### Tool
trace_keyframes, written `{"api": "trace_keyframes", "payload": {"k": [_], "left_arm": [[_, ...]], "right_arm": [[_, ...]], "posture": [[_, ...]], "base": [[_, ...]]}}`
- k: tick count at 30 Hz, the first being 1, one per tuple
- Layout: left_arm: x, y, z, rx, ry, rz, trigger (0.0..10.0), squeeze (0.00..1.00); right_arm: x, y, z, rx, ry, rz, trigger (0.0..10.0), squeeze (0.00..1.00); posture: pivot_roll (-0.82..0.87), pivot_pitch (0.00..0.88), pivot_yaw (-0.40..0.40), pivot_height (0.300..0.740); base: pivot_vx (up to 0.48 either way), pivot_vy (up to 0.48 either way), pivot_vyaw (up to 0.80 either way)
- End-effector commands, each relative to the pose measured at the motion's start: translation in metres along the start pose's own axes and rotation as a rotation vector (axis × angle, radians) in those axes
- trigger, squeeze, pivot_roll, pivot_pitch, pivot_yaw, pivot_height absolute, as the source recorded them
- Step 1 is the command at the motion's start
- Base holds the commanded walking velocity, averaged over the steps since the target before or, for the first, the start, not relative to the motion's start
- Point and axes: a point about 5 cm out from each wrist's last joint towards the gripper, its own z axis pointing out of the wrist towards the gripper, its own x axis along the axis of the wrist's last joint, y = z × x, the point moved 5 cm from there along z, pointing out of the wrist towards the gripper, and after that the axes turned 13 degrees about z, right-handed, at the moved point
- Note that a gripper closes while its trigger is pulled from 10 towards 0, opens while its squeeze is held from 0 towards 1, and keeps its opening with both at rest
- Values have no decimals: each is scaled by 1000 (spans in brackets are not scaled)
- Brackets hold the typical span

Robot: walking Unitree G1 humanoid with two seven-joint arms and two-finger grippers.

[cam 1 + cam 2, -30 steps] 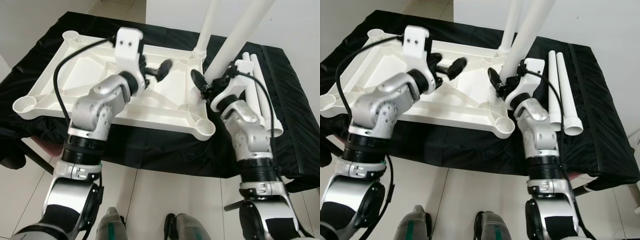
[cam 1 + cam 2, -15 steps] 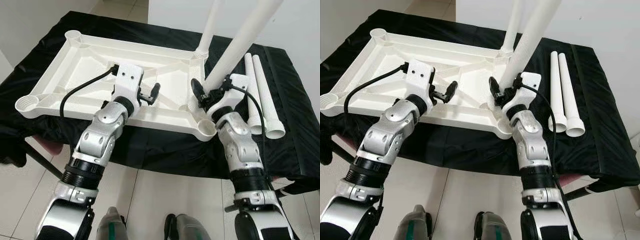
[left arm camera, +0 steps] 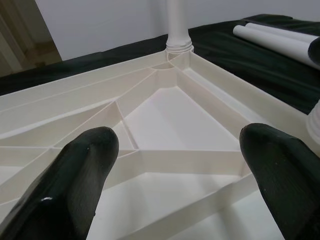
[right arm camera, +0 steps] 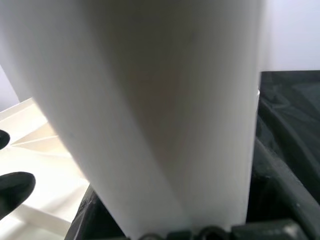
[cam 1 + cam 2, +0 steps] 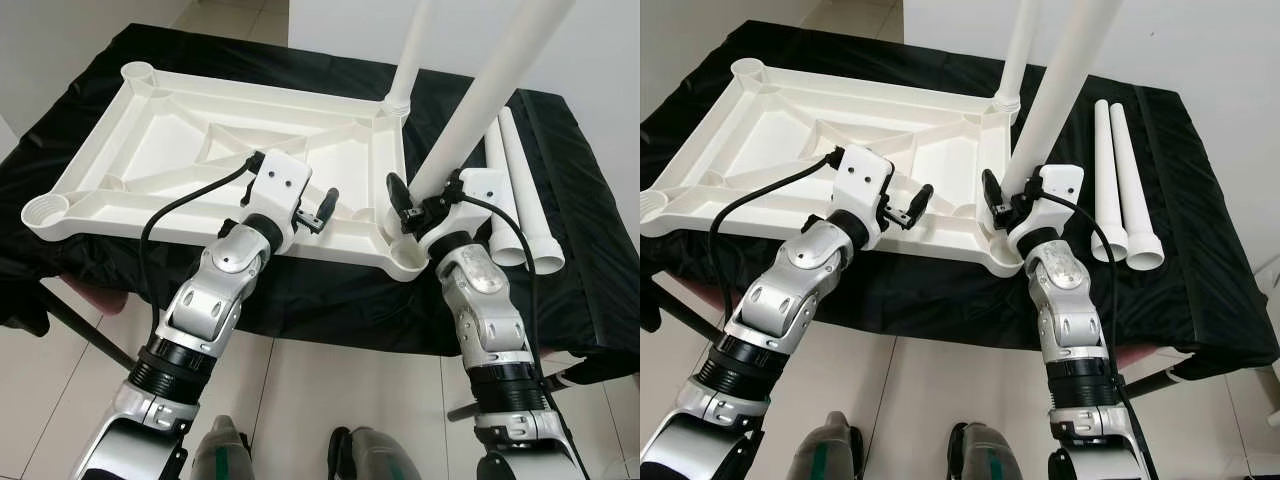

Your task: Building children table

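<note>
Right gripper (image 5: 402, 200) clamped on the leg (image 5: 470, 115), corner socket (image 5: 408, 262) just below. Left gripper (image 5: 318, 208) spread apart over the tabletop (image 5: 150, 150). Best kept upright, pushed straight down.

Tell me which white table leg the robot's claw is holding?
The tilted white plastic leg at the tabletop's near corner, in the right claw. Another leg stands screwed in; two lie loose.

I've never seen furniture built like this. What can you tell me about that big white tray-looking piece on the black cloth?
The white tabletop looks like moulded plastic, lying upside down on the black cloth. Its underside shows crossing ribs and round corner sockets. One leg stands in the far right socket; the right gripper holds another leg near the front right corner.
</note>
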Motion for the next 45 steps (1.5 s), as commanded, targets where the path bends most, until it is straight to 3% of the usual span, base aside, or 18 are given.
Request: {"api": "trace_keyframes", "payload": {"k": [1, 11, 16, 20, 32, 45], "left_arm": [[-2, 12, -2, -67, 11, 28, 10000, 0], [-3, 15, -3, -79, 15, 55, 10000, 0], [-5, 18, -3, -84, 7, 71, 10000, 0], [-5, 19, -4, -87, 10, 70, 10000, 0], [-17, 49, -10, -228, -14, 105, 10000, 0], [-22, 66, -17, -334, -20, 152, 10000, 0]], "right_arm": [[-2, -1, -4, -9, -18, -5, 10000, 0], [-15, 1, -14, -45, -95, -45, 10000, 0], [-19, 4, -19, -51, -115, -117, 10000, 0], [-22, 4, -23, -51, -138, -105, 10000, 0], [-21, -9, -28, -18, -137, -83, 10000, 0], [-27, -14, -27, 14, -156, -111, 10000, 0]], "posture": [[-3, 52, -53, 740], [-4, 53, -55, 740], [-9, 54, -53, 740], [-13, 57, -52, 740], [-20, 58, -45, 740], [-16, 42, -39, 740]], "base": [[0, 0, 0], [0, 0, 0], [0, 0, 0], [0, 0, 0], [0, 0, 0], [0, 0, 0]]}}
